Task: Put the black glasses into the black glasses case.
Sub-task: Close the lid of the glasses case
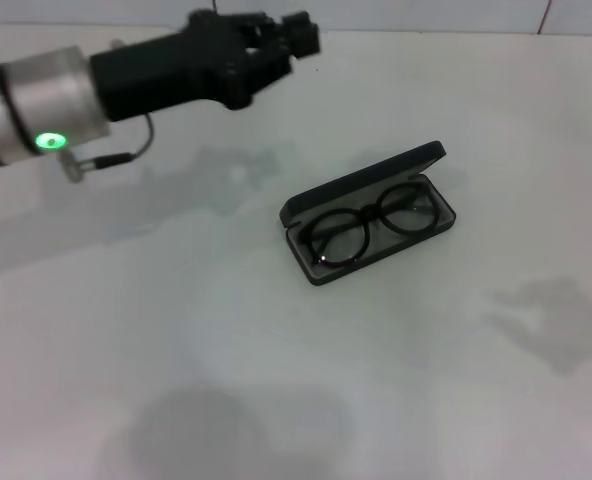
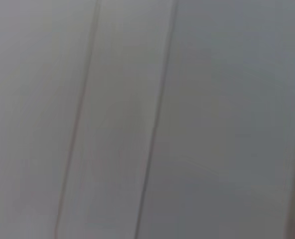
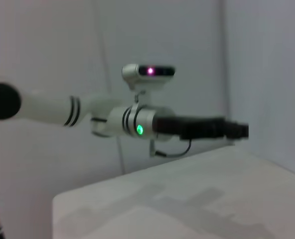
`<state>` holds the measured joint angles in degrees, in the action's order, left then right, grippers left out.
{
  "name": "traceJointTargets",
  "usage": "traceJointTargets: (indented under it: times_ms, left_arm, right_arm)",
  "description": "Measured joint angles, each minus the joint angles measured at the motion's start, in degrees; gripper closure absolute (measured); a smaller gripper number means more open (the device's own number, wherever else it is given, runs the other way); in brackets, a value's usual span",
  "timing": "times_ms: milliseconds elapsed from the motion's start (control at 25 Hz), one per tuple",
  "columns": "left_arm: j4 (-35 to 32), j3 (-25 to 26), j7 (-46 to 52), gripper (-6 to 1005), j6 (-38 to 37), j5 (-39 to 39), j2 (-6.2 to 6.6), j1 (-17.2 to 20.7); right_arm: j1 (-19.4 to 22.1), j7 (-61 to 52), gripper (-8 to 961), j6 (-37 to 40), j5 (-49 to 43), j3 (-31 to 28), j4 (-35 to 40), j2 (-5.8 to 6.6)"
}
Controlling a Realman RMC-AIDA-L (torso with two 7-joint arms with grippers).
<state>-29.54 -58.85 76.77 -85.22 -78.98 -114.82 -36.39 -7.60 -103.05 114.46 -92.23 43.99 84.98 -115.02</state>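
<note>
- Black glasses (image 1: 368, 228) lying inside the black glasses case (image 1: 364, 186), lenses up, frame spanning the tray lengthwise; temples apparently folded under, not clearly visible.
- Case open, lid tilted back on the far long edge; greyish lining visible around the frame. Nothing else in the tray.
- Case sitting mid-surface (image 1: 176, 350), skewed diagonally, well apart from any arm.
- Left tool (image 1: 276, 45) raised above the far left part of the surface, well clear of the case; holding nothing. Finger opening: cannot tell, dark fingers bunch together in the head view.
- Same arm seen side-on from the right wrist view, left tool (image 3: 232, 130) stretched out level above the surface, empty.
- Left wrist view: only a pale panel with two seams; no tool, no case.
- Right tool not in view anywhere; still moving, off to the side.
- Judgement: placement looks done, glasses seated flat within the rim, so the left tool, high and on the move, is likely heading for the case's lid.
- Lid still open; closing it likely comes next.
- Risk: minimal; frame looks snug, nothing overhanging the rim.
</note>
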Motion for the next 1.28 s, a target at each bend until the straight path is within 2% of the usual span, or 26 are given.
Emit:
traceJointTargets:
  times_ms: [120, 240, 360, 480, 680, 1280]
  left_arm:
    - [-0.34, -0.17, 1.24, 837, 5.61, -5.12, -2.04, -1.39]
    - [-0.19, -0.22, 2.56, 830, 9.51, -11.31, -3.94, -3.9]
    - [0.87, -0.93, 3.94, 826, 13.7, -15.53, -4.94, -6.47]
    - [3.34, -2.54, 4.4, 824, 16.05, -16.23, -4.97, -8.47]
    - [4.59, -3.44, 4.49, 823, 17.84, -16.51, -4.96, -9.41]
    - [7.26, -6.48, 6.56, 817, 24.26, -17.4, -5.07, -9.8]
  right_arm:
    - [0.5, 2.69, 887, 1.69, -0.31, -6.94, -4.0, -0.13]
    - [0.57, 5.48, 718, 3.08, -0.33, -13.75, -8.81, -0.16]
    - [-0.17, 9.11, 603, 4.74, -0.85, -20.67, -15.45, -0.11]
    - [-0.46, 12.03, 488, 5.0, -0.92, -22.89, -19.47, -0.03]
    - [-1.15, 14.76, 405, 4.67, -1.28, -23.69, -23.19, 0.05]
    - [-2.85, 17.61, 407, 2.64, -1.98, -23.62, -29.35, 0.33]
